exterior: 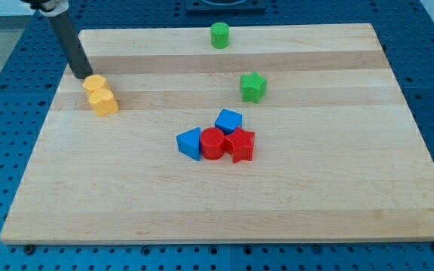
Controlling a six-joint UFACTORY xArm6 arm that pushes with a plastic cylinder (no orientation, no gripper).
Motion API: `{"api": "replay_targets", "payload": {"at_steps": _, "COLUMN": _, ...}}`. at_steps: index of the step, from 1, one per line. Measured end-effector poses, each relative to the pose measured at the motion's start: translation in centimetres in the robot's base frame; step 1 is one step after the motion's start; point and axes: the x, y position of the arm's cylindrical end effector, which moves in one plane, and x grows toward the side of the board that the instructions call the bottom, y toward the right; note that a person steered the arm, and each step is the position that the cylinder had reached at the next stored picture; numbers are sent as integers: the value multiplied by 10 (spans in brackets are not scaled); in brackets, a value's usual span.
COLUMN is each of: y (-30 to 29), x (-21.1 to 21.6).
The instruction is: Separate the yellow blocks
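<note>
Two yellow blocks touch each other near the board's upper left: a yellow hexagon block (93, 83) above and a yellow rounded block (104, 102) just below and to its right. My tip (81, 77) rests on the board at the upper-left side of the yellow hexagon block, touching or nearly touching it. The dark rod slants up toward the view's top left.
A green cylinder (219, 35) stands near the top edge. A green star (252, 86) lies right of centre. A cluster at the centre holds a blue cube (228, 120), a blue triangle (190, 143), a red cylinder (212, 143) and a red star (240, 144). The wooden board (337, 196) lies on a blue table.
</note>
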Motion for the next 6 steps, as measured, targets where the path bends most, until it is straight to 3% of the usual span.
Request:
{"api": "replay_targets", "payload": {"at_steps": 1, "y": -20, "x": 15}}
{"api": "replay_targets", "payload": {"at_steps": 3, "y": -3, "x": 53}}
{"api": "replay_targets", "payload": {"at_steps": 4, "y": 27, "x": 44}}
{"api": "replay_targets", "payload": {"at_steps": 6, "y": 147, "x": -18}}
